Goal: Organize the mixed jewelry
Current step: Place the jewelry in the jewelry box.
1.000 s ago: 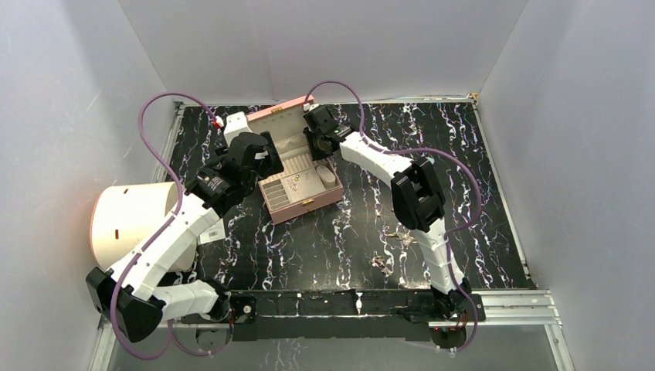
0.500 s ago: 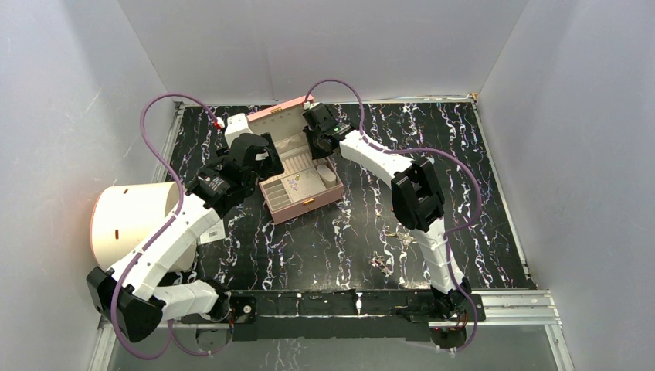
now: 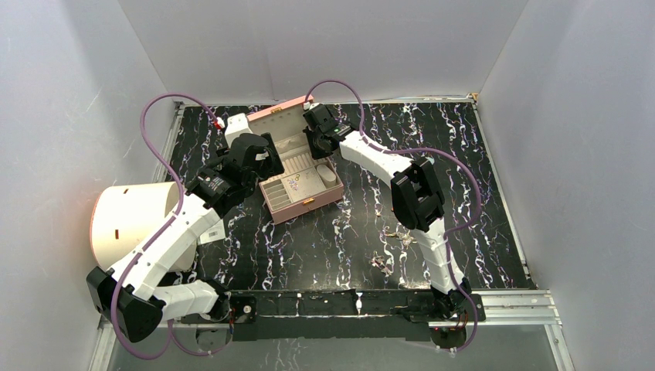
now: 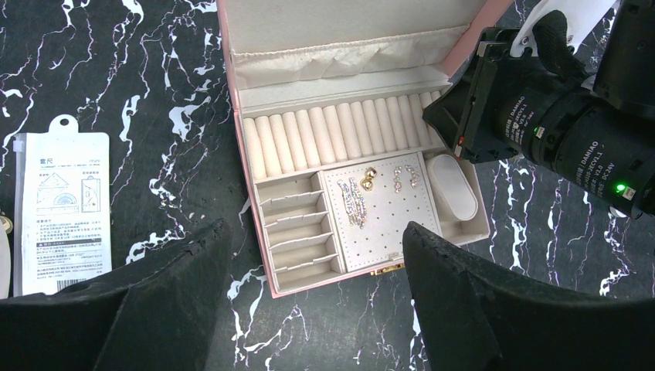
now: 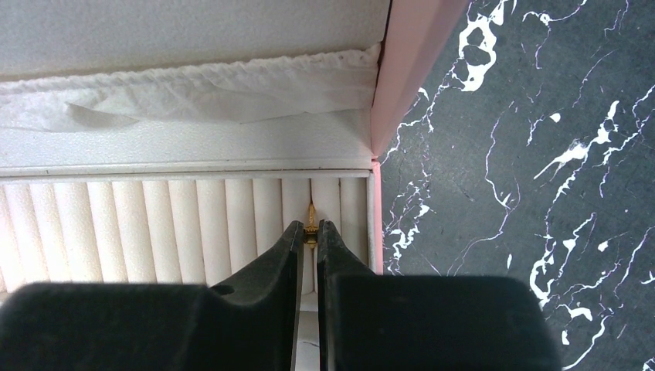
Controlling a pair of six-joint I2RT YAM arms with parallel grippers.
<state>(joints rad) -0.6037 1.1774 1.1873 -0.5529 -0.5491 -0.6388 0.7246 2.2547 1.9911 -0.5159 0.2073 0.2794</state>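
White walls on three sides, black white-veined table [image 3: 340,239]. We see the pink box [image 3: 305,205] open at far left-centre, lid tipped back toward the far wall.

The right claw [image 5: 310,241] is pinched closed on a gold ring [image 5: 310,222] at the right end of the ring rolls [image 4: 332,137], with two rolls between it and the box's right wall. The ring stands upright, edge-on to the wrist camera. Its long axis runs along the slot and points at the lid hinge. It's tight there: a roll on each side and the pink wall close on the right, with bare table beyond.

The left claw [image 4: 315,236] gapes wide above the box's left side, gripping nothing.

The left wrist view best shows the pinned pieces [image 4: 357,202], silvery and gold, on the dotted pad, strands lying roughly near-to-far. It also shows a white packet [image 4: 62,202] flat on the table left of the box, apart from it.

Only the top view shows loose jewelry [image 3: 384,264] on the table by the right arm, well apart from the box with open table between. A cream cylinder [image 3: 131,220] sits at the left edge.
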